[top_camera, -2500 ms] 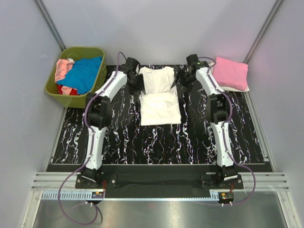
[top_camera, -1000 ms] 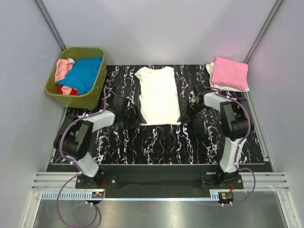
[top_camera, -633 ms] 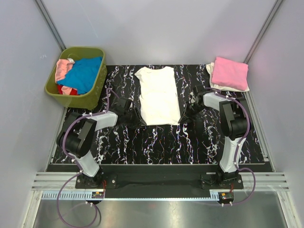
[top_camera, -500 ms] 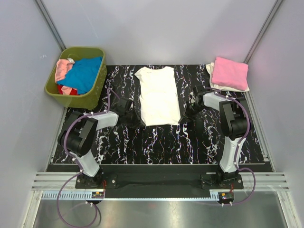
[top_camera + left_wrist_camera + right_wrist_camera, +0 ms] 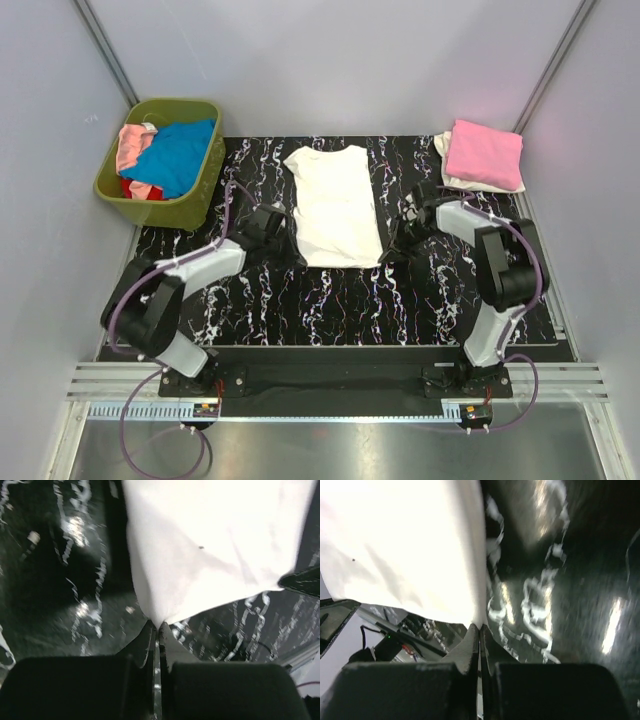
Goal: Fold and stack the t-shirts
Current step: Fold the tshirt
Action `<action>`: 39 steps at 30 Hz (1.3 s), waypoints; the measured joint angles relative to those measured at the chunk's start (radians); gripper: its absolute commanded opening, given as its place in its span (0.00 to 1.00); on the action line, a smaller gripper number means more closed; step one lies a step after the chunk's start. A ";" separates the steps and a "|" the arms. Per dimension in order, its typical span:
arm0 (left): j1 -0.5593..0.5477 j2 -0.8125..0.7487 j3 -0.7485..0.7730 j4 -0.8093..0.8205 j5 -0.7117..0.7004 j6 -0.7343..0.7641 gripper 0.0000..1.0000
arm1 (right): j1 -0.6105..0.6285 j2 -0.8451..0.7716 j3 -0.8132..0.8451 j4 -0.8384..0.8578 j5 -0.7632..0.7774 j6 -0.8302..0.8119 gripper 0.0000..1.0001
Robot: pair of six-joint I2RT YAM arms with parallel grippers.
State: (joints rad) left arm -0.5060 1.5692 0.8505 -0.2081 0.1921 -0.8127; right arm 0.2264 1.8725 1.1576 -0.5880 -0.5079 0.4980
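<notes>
A white t-shirt (image 5: 335, 205) lies partly folded on the black marbled mat (image 5: 330, 300), collar at the far end. My left gripper (image 5: 291, 250) is shut on its near left corner. In the left wrist view the white t-shirt (image 5: 215, 540) tapers to a point pinched in the left gripper (image 5: 158, 630). My right gripper (image 5: 388, 250) is shut on the near right corner. The right wrist view shows the white t-shirt (image 5: 405, 545) running down into the right gripper (image 5: 479, 629). Both held corners sit slightly off the mat.
At the back right, a folded pink t-shirt (image 5: 483, 153) rests on a cream one (image 5: 443, 148). An olive-green basket (image 5: 165, 213) at the back left holds blue (image 5: 180, 155), pink (image 5: 130, 145) and red shirts. Grey walls enclose the mat.
Both arms came from beside the shirt's middle to its near corners. Both grippers closed on those corners, and the near hem has lifted and shifted slightly.
</notes>
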 measured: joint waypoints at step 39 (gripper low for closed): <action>-0.131 -0.334 0.285 -0.600 -0.125 -0.003 0.02 | 0.086 -0.570 0.065 -0.299 0.127 0.151 0.00</action>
State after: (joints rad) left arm -0.6373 1.2354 1.1358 -0.8082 0.0673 -0.8158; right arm 0.3126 1.3029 1.2224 -0.8871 -0.3809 0.6495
